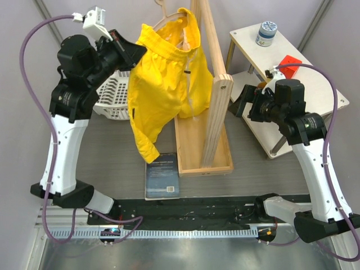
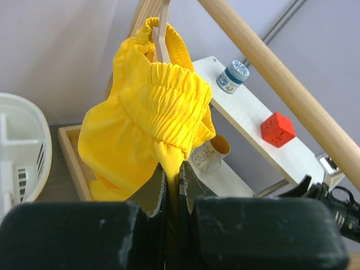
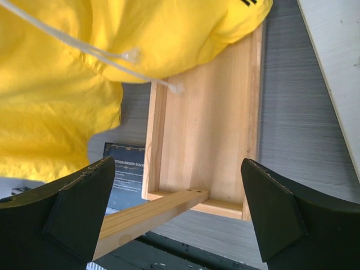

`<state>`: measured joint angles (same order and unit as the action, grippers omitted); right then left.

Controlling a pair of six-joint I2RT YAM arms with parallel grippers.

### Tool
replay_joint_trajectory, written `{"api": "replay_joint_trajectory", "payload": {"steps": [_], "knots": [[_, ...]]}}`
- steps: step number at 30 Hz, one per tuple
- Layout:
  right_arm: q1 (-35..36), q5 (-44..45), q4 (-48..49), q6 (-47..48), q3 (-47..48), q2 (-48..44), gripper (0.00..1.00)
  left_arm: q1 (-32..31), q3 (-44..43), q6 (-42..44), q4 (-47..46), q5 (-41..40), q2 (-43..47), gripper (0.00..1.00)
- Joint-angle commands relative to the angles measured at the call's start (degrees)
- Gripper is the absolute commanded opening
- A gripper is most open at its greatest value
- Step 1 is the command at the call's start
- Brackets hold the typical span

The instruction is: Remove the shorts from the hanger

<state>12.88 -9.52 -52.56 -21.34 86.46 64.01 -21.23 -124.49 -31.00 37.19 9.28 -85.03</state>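
Note:
The bright yellow shorts (image 1: 166, 84) hang wrinkled from the thin light-wood hanger (image 1: 166, 18), near the top of the rack. In the left wrist view the hanger (image 2: 162, 39) pokes up out of the gathered waistband of the shorts (image 2: 152, 112). My left gripper (image 1: 136, 53) is up at the garment's left side. There my left gripper (image 2: 174, 175) is shut on a pinch of the yellow waistband. My right gripper (image 1: 243, 104) stands open to the right of the rack post, nothing between its fingers. In its own view my right gripper (image 3: 177, 169) looks down past the shorts (image 3: 56, 101) and their white drawstring (image 3: 84, 48).
A thick wooden rack (image 1: 212, 73) with a tray base (image 3: 208, 124) stands mid-table. A white basket (image 1: 115, 93) sits behind the left arm. A dark book (image 1: 163, 175) lies at the tray's left front corner. A white shelf unit (image 1: 298, 84) at right holds a jar (image 1: 266, 32), a red cube (image 1: 289, 63) and a cup (image 2: 211, 153).

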Motion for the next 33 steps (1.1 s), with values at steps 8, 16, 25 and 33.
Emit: {"api": "replay_joint_trajectory", "payload": {"steps": [8, 16, 25, 33], "knots": [[-0.14, -4.63, 9.92, -5.46, -0.93, 1.91, 1.00, 0.23, 15.05, -4.41, 0.08, 10.99, 9.09, 0.00], [-0.14, -4.28, 13.27, -8.71, -0.85, 3.40, 1.00, 0.32, 26.46, -13.72, -11.33, 30.00, 8.39, 0.00], [-0.23, -1.11, 13.09, -11.43, -1.55, 3.58, 0.99, -0.30, 30.79, -18.47, -12.40, 32.38, 4.36, 0.00], [-0.23, -4.98, 15.29, -11.53, -1.55, 6.92, 0.99, -3.63, 35.89, -23.84, -17.06, 32.65, 3.12, 0.00]]}}
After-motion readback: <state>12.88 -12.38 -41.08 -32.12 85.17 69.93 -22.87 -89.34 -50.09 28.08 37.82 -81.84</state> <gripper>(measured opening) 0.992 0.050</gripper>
